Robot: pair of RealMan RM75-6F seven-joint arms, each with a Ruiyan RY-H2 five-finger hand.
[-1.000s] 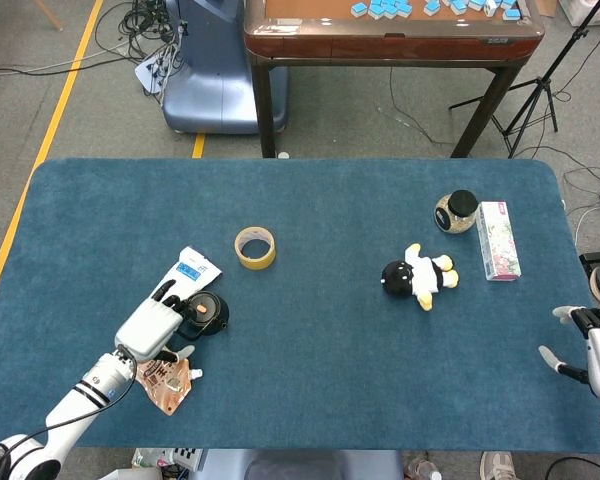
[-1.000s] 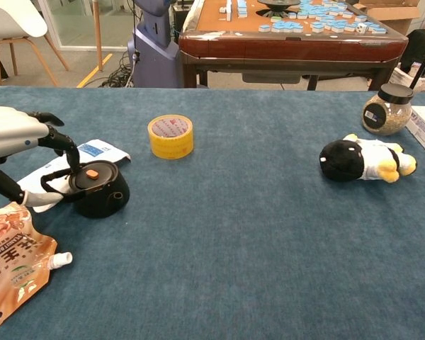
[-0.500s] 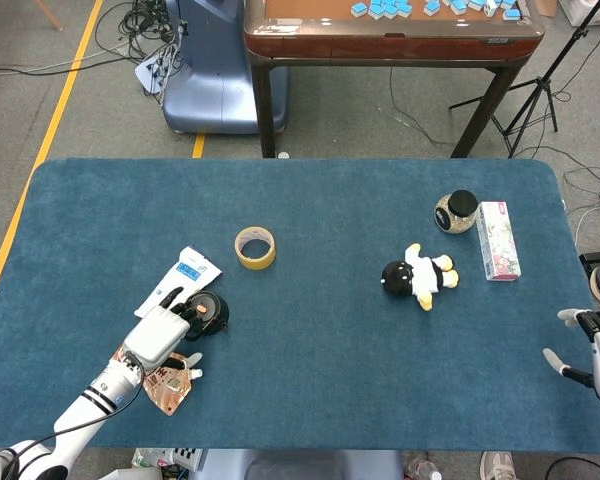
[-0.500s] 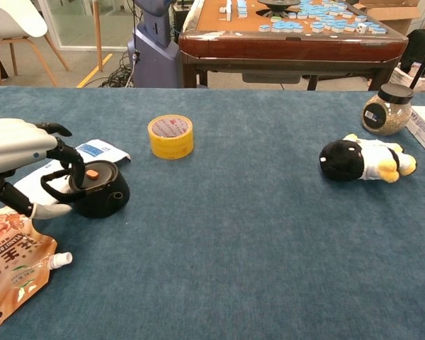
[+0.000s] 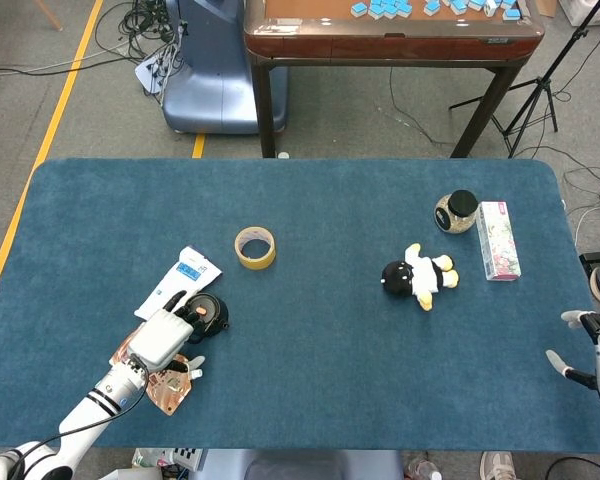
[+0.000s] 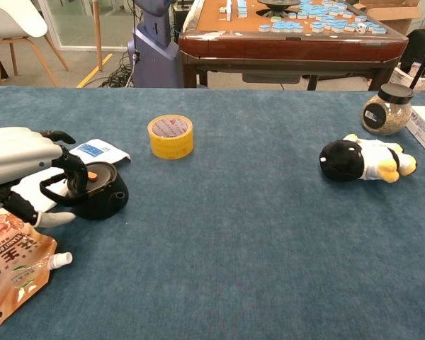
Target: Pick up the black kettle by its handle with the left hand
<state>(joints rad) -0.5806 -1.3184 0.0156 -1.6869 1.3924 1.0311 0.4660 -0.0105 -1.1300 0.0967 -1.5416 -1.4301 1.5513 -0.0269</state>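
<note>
The black kettle (image 6: 103,195) with an orange lid knob stands at the table's front left, tipped slightly toward my left hand; in the head view the kettle (image 5: 211,311) shows partly under that hand. My left hand (image 6: 25,152) reaches in from the left, its dark fingers (image 6: 75,168) curled over and through the kettle's arched handle (image 6: 57,192), with the thumb below it. From above, the left hand (image 5: 160,338) covers the kettle's near side. My right hand (image 5: 593,349) hangs off the table's right edge, fingers apart and holding nothing.
An orange snack pouch (image 6: 10,265) lies just in front of the left hand, and a white packet (image 6: 95,150) just behind the kettle. A yellow tape roll (image 6: 171,136) sits mid-left. A penguin plush (image 6: 365,159), a jar (image 6: 386,108) and a flowered box (image 5: 498,253) are at the right.
My left hand has dropped lower and drawn back toward me, its fingers closing around the handle. The kettle has tipped a little toward the hand. The right hand has barely moved.
</note>
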